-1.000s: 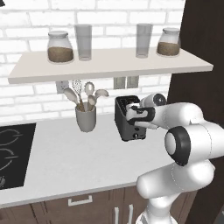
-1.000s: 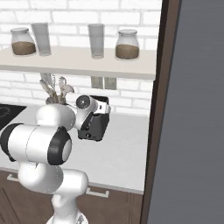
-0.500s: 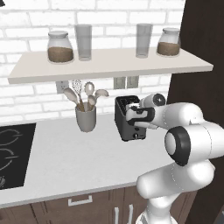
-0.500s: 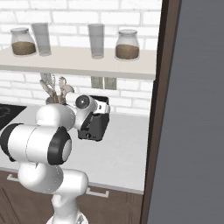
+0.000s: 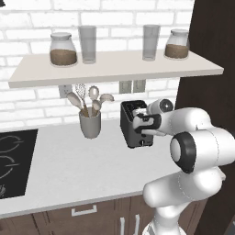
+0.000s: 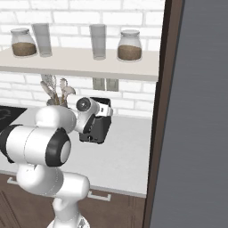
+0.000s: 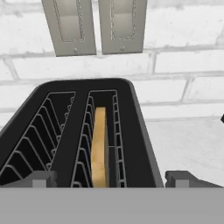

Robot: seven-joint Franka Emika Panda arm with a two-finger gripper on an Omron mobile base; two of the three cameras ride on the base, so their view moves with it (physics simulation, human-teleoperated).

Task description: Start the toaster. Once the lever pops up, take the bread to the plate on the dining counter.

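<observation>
Left base view: the toaster [image 5: 134, 129] stands on the worktop [image 5: 87, 165] beside the utensil cup [image 5: 90, 124], narrow front face toward the robot. Right base view: the gripper [image 6: 105, 114] hangs over its front end. Hand view: the bread [image 7: 99, 148] stands on edge in the right slot, lengthwise along it; fingertips [image 7: 40, 178] spread wide, gripping nothing.

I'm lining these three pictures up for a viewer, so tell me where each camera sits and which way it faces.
Left base view: behind the arm, to its left, facing the toaster and brick wall; arm at lower right.
Right base view: behind, to its right, facing the same toaster; arm at lower left.
Hand view: above the toaster, looking into its slots at the bread; open gripper at the bottom.
All three share the toaster.
</observation>
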